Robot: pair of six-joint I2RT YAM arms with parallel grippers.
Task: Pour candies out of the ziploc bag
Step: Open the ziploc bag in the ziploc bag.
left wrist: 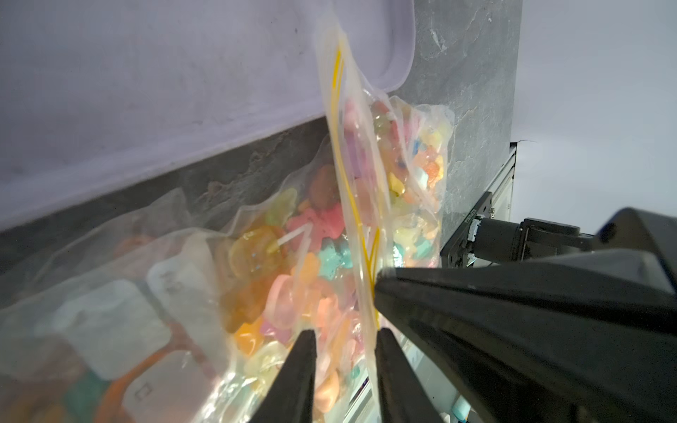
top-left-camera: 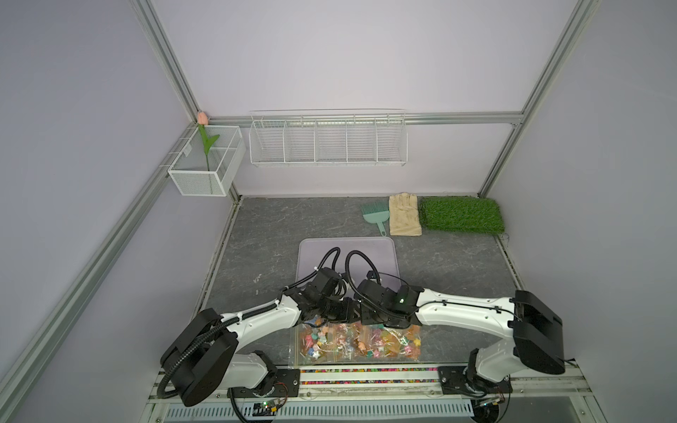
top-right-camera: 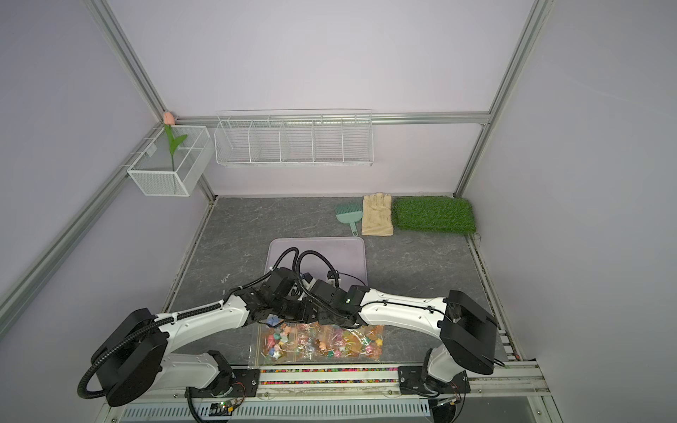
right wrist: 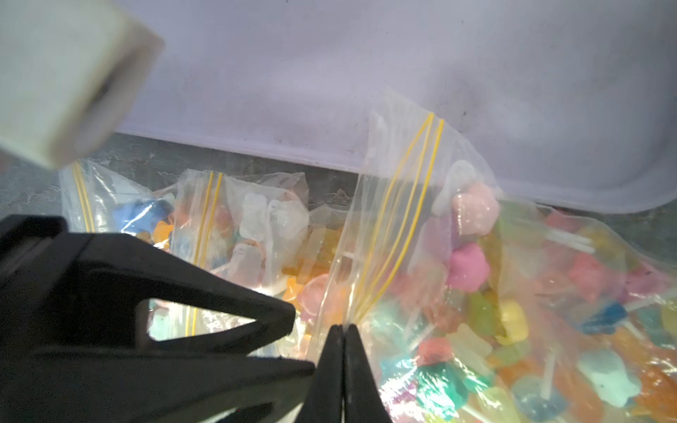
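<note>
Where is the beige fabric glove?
In both top views the beige fabric glove lies far back right, between the mint plastic dustpan and the green artificial-grass mat.

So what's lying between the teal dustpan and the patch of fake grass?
A beige glove lies flat between the teal dustpan and the grass patch, in both top views.

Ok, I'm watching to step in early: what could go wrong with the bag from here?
The right gripper pinches only a thin edge of the ziploc bag by its yellow zip; the film may slip out once lifted.
The left gripper stands open astride the film and might catch both walls, keeping the mouth shut.
The tray lies beyond the bag; candies could spill short of it.
</note>
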